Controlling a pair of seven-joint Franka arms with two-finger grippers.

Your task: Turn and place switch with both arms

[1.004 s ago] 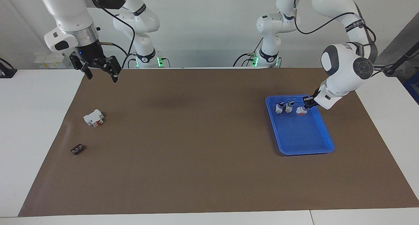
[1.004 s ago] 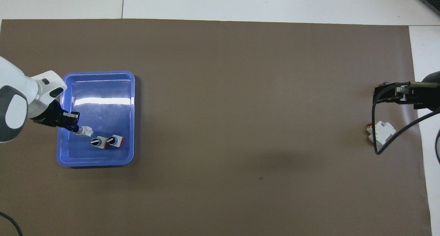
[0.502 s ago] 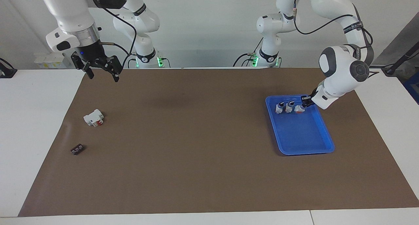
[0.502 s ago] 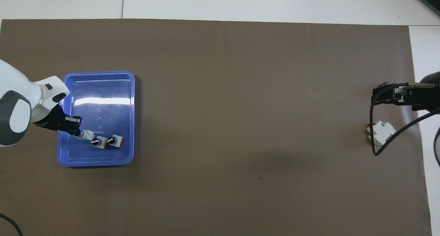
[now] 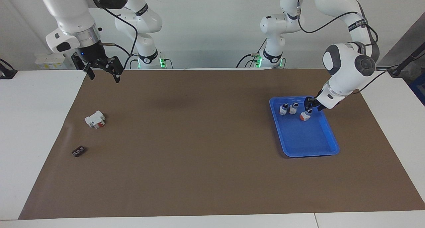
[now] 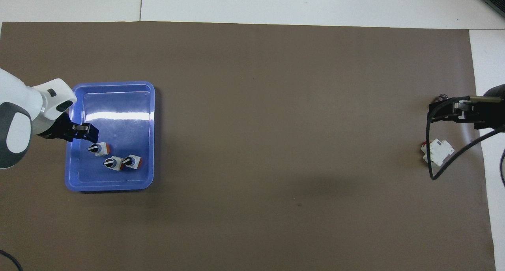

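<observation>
The switch (image 5: 303, 116) stands knob-up in the blue tray (image 5: 308, 145) at the left arm's end of the table, its red-orange patch showing. In the overhead view the switch (image 6: 98, 148) is just farther from the robots than two similar switches. My left gripper (image 5: 311, 106) hangs open just above the switch's knob, and in the overhead view the left gripper (image 6: 90, 133) stands apart from it. My right gripper (image 5: 101, 74) is open and empty, up in the air over the mat's edge at the right arm's end, waiting; it also shows in the overhead view (image 6: 434, 111).
Two similar switches (image 5: 283, 109) (image 5: 293, 108) stand side by side in the tray (image 6: 114, 105). A white breaker with a red lever (image 5: 95, 119) and a small black part (image 5: 78, 151) lie on the brown mat at the right arm's end.
The left gripper held the switch beside the two others, then left it upright in the tray and let go. The right arm barely moved.
</observation>
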